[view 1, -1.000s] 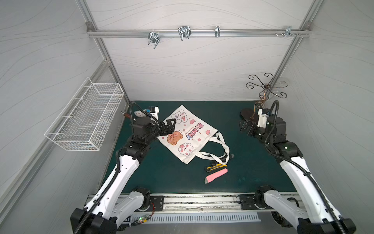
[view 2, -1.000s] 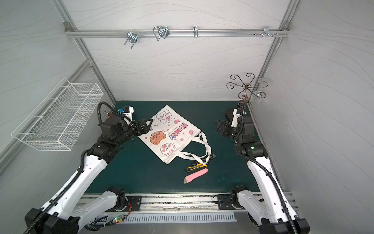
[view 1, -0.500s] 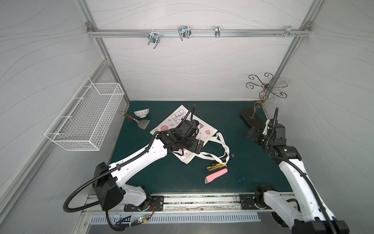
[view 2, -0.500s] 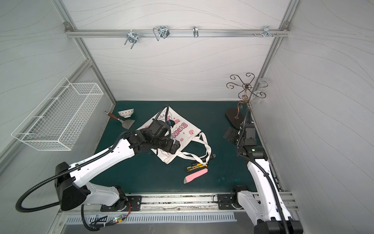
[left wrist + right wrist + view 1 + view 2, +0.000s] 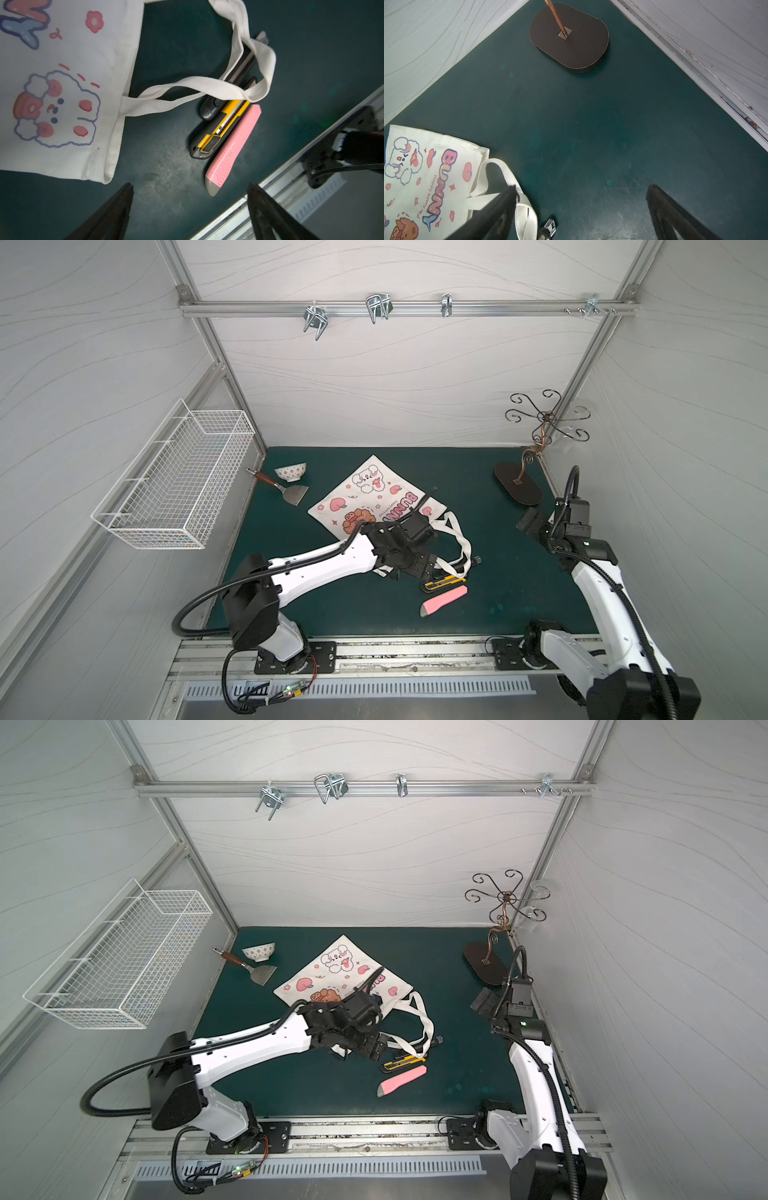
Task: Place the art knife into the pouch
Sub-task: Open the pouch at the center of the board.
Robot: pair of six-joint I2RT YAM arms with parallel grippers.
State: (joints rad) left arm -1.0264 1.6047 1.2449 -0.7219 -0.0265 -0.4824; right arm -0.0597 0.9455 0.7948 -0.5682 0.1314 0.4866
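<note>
Jaws of the left gripper (image 5: 189, 187) are gaping wide and empty above the art knife (image 5: 218, 128) — likely the yellow one — lying on the surface (image 5: 166, 166) beside the pouch (image 5: 62, 52), tip under a strap (image 5: 187, 83). Straddling its handle squarely, clear of the pink cutter (image 5: 232, 145), is looking wisest.
</note>
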